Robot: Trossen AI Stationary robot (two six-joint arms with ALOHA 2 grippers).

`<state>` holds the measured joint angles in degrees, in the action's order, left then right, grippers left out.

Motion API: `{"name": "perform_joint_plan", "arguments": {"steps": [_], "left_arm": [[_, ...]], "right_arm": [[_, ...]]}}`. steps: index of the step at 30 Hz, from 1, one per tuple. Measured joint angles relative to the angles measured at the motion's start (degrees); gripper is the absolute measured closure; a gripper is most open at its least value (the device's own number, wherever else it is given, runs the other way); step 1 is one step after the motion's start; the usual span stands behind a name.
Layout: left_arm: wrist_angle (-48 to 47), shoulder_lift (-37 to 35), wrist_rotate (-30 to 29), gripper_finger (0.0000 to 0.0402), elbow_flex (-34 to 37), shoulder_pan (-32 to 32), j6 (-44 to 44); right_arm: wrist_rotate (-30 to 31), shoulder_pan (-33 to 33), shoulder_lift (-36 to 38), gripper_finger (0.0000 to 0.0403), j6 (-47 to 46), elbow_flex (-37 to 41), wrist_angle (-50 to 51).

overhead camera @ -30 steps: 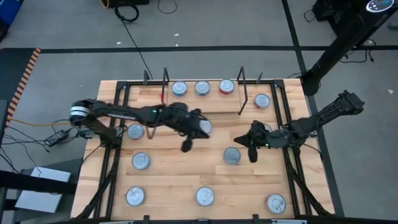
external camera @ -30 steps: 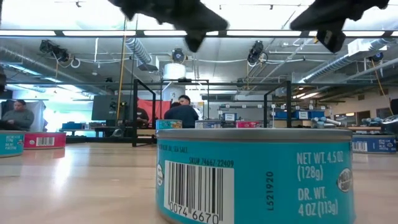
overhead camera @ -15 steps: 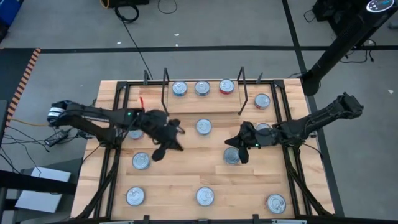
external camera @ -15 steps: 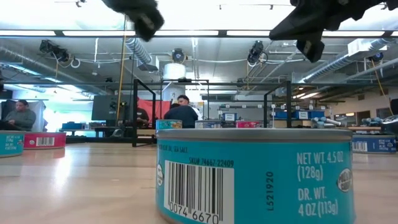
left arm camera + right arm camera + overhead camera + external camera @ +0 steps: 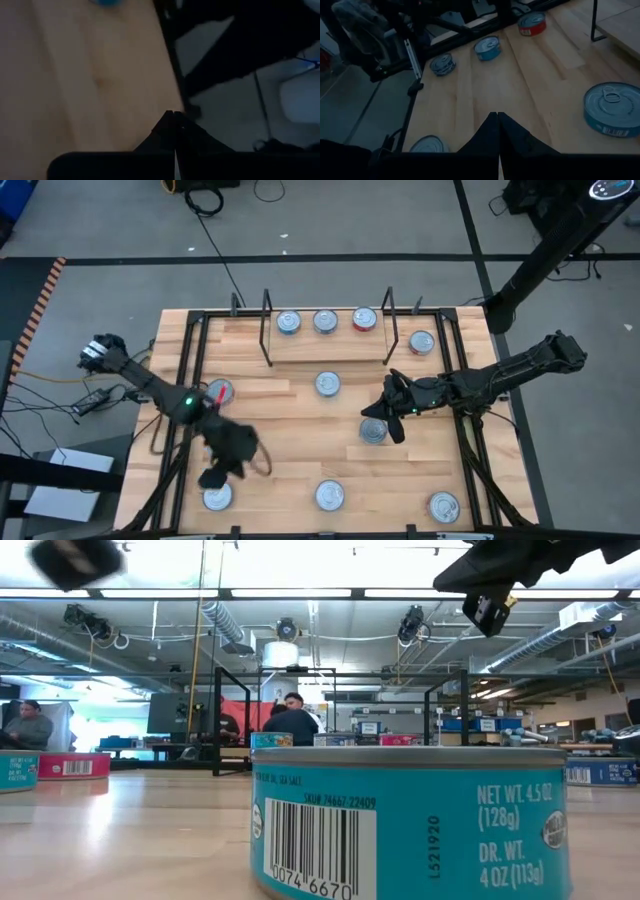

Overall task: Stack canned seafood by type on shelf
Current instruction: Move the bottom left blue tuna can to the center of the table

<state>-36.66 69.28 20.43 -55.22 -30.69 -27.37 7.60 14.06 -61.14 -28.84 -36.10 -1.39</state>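
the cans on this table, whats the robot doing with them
Sorting tins onto the shelf, where three cans already sit in a row. The rest lie scattered on the table. Neither arm holds one now: the left gripper is shut near the front-left can, and the right gripper is shut beside a mid-table can.

**Legible Markings**

All readable text is on the side label of the blue tin (image 5: 410,825) nearest the low camera: "NET WT. 4.5 OZ (128g)", "DR. WT. 4 OZ (113g)", vertical code "L521920", barcode digits "0074 6670", "SKU# 74667-22409" and "SEA SALT".
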Motion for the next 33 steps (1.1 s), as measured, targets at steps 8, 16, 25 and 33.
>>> {"name": "perform_joint_plan", "arguments": {"steps": [8, 16, 25, 33], "left_arm": [[0.18, 0.00, -8.57, 0.0401, 0.94, -16.33, -17.51], [1.09, 0.90, -14.93, 0.0401, 4.47, -28.05, -31.27], [1.43, 2.47, -18.52, 0.0401, 8.15, -31.70, -40.71], [2.30, 8.28, -11.60, 0.0401, 8.68, -31.73, -43.29]], "right_arm": [[0.87, 0.04, 0.00, 0.0398, -1.63, 0.00, -0.27], [5.31, 0.04, 0.00, 0.0398, -2.63, 0.00, -0.28], [7.40, 0.04, 0.00, 0.0398, -2.90, 0.00, -0.31], [7.94, 0.04, 0.00, 0.0398, -2.95, 0.00, -0.31]]}}
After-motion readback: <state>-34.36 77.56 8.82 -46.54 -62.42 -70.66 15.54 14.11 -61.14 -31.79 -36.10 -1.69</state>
